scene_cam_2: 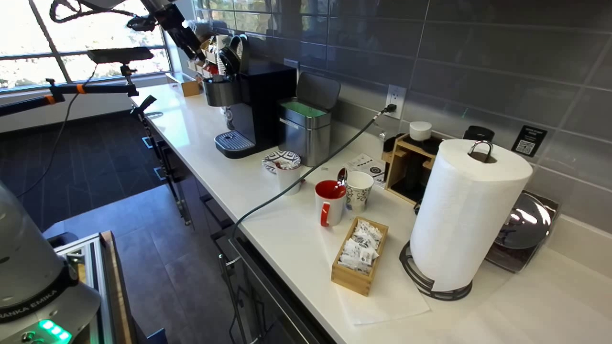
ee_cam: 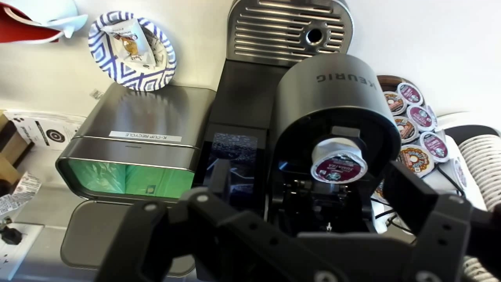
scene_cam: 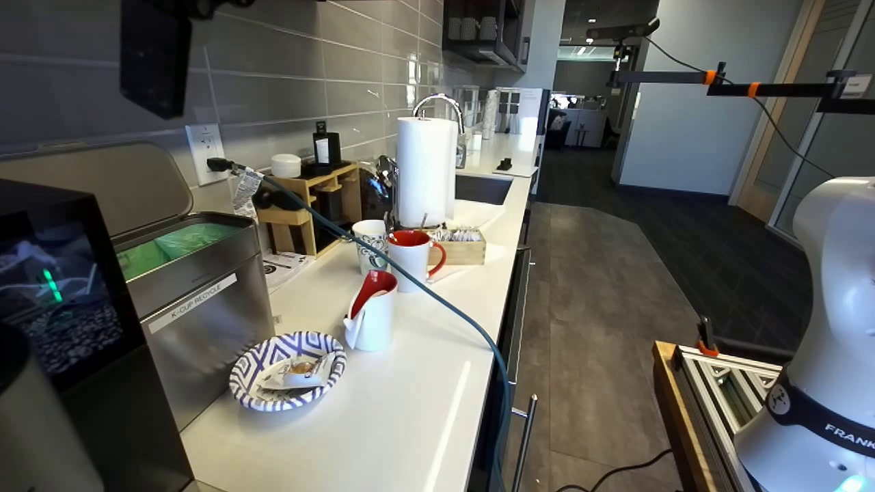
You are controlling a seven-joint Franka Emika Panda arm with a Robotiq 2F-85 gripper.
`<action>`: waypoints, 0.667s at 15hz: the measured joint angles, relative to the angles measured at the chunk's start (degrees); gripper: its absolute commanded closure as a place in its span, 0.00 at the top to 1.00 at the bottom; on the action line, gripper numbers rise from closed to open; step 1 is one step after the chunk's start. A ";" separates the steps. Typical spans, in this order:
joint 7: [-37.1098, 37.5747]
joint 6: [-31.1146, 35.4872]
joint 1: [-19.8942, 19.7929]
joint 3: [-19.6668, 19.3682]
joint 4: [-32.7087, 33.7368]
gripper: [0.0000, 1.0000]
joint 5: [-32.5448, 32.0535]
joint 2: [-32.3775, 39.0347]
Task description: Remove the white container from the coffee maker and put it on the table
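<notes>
Released claw [ee_cam: 309, 166], white container [ee_cam: 338, 162] seated in coffee maker [ee_cam: 332, 84]

In the wrist view, a white vessel [ee_cam: 43, 11] with a red inside occupies the left corner. Beside it on the desk [ee_cam: 199, 43], a blue-patterned bowl [ee_cam: 102, 58] holds a snack packet [ee_cam: 133, 43]. Next, a steel bin [ee_cam: 156, 105] marked K-CUP RECYCLE, lid [ee_cam: 94, 235] back. The coffee maker follows; the white container, maroon-topped, sits in its dark round opening. The claw's fingers [ee_cam: 413, 188] stand spread to either side, grip unloaded. To the right, coffee pods [ee_cam: 419, 117] lie grouped near a white ribbed stack [ee_cam: 481, 164].
</notes>
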 measured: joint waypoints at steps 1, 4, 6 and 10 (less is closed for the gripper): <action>0.68 -0.90 0.60 -0.23 1.48 1.00 0.00 0.77; 2.24 -1.32 2.63 -0.95 6.33 1.00 -0.07 3.92; 3.29 -1.18 4.39 -1.59 9.25 1.00 -0.54 6.56; 5.10 0.31 8.52 -3.88 13.39 1.00 -1.73 12.07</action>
